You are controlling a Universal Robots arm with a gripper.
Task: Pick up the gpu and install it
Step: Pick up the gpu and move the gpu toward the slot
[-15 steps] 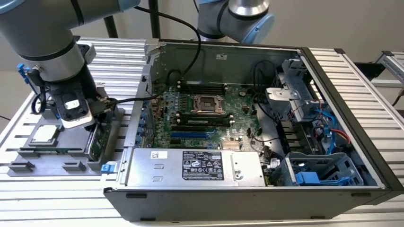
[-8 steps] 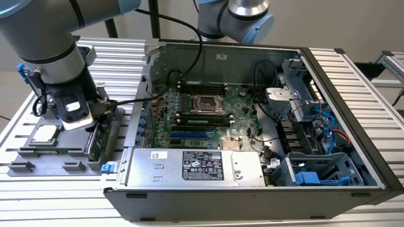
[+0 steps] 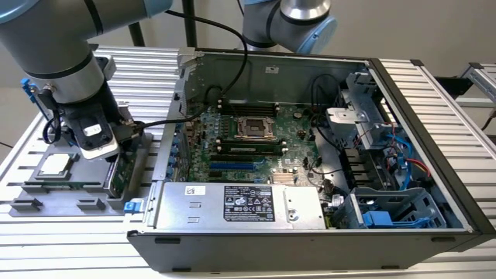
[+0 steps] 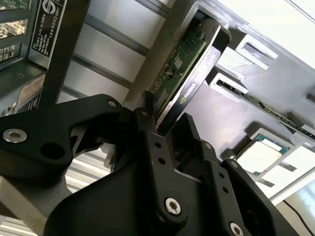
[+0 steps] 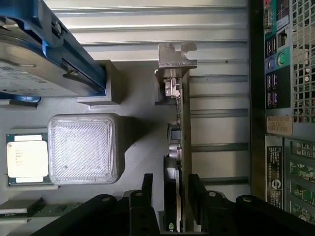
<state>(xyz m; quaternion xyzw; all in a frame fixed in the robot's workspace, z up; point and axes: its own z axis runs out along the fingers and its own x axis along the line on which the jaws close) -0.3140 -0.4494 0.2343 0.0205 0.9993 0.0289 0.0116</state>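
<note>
The gpu (image 3: pixel 118 170) stands upright on its long edge in a slot of the grey holder (image 3: pixel 46 200), at the lower left of the exterior view. It is a thin green card. The black cooler (image 4: pixel 197 81) covers one face, and the narrow silver bracket (image 5: pixel 176 55) caps one end.

In the exterior view the arm (image 3: pixel 54 46) enters from the 11 o'clock corner, with another grey-and-blue joint (image 3: pixel 298 23) at 12 o'clock. Its wrist (image 3: pixel 87 119) hangs steeply downward toward 5 o'clock. In both wrist views the gripper (image 5: pixel 171 178) (image 4: pixel 165 112) holds its two black fingers (image 5: pixel 147 184) parted and parallel, with a clear gap between them.
</note>
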